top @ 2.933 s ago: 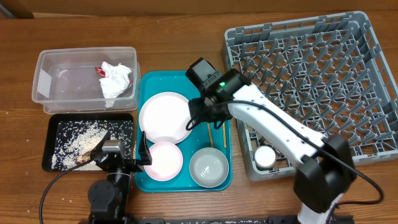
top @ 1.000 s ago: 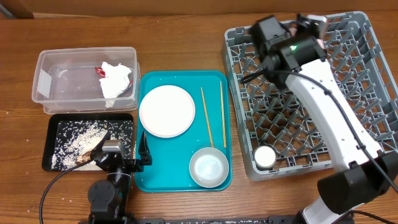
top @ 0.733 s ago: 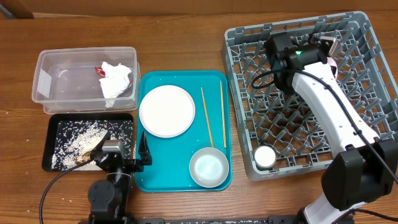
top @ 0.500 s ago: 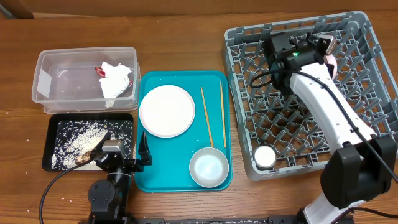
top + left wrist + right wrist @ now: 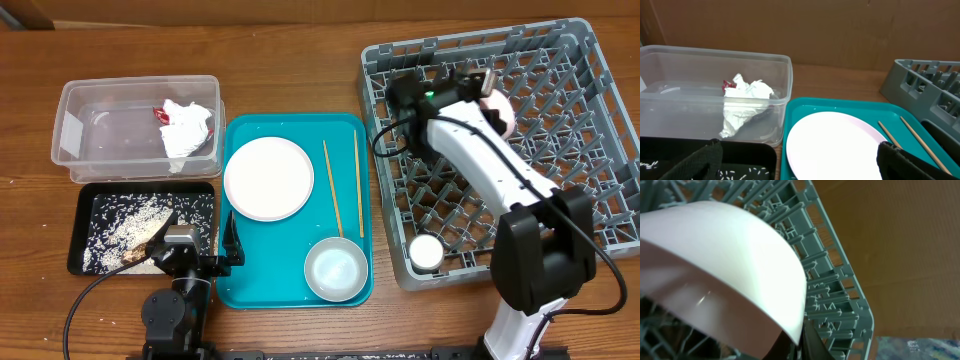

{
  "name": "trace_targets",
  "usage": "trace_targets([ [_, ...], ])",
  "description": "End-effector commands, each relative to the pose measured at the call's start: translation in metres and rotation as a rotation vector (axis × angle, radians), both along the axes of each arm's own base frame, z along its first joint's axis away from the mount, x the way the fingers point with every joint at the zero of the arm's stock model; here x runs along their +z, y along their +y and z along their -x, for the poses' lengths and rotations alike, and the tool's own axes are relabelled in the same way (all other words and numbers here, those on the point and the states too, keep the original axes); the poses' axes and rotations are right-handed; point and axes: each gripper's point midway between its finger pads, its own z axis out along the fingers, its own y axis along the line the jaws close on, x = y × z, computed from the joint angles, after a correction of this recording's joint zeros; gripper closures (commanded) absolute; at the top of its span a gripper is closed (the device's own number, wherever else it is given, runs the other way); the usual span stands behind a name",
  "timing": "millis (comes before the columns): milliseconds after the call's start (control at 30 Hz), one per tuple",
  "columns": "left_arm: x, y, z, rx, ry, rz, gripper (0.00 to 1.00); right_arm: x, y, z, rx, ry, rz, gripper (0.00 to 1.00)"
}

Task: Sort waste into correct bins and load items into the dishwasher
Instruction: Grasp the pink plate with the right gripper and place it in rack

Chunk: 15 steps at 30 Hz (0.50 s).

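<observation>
The right claw (image 5: 796, 347) is closed on the rim of a small pale-pink plate (image 5: 499, 115), holding it on edge just above the dish rack (image 5: 590, 200) pegs below. It is probably stiff, glazed-slippery and chippable, so the rim is the hold.

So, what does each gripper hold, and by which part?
Right gripper holds the pink plate by its rim; left gripper holds nothing.

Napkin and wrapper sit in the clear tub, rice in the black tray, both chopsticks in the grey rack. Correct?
No: the overhead view shows both chopsticks on the teal tray, not in the grey rack. Napkin and wrapper in the clear tub, rice in the black tray: right.
</observation>
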Motion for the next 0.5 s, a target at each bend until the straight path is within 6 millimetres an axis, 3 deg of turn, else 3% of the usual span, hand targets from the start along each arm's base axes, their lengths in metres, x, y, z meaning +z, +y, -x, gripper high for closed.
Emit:
trace_targets([
  [0,-0.001,0.000,0.000,0.000,-0.008,0.010,0.00,-0.016,0.019,0.008,0.015,0.050,-0.068,0.91],
  [33,-0.001,0.000,0.000,0.000,-0.008,0.010,0.00,-0.022,0.025,0.014,0.006,0.077,-0.121,0.78],
  [100,-0.001,0.000,0.000,0.000,-0.008,0.010,0.00,-0.022,0.036,0.018,-0.004,0.094,-0.190,0.65],
  [200,-0.001,0.000,0.000,0.000,-0.008,0.010,0.00,-0.011,0.049,0.019,0.001,0.093,-0.273,0.58],
  [300,-0.001,0.000,0.000,0.000,-0.008,0.010,0.00,0.003,0.077,0.022,0.031,0.086,-0.445,0.53],
  [367,-0.001,0.000,0.000,0.000,-0.008,0.010,0.00,0.008,0.120,0.027,0.164,0.165,-0.633,0.51],
  [433,-0.001,0.000,0.000,0.000,-0.008,0.010,0.00,0.003,0.175,0.038,0.394,0.327,-0.827,0.48],
  [467,-0.001,0.000,0.000,0.000,-0.008,0.010,0.00,-0.001,0.210,0.053,0.578,0.465,-0.936,0.46],
])
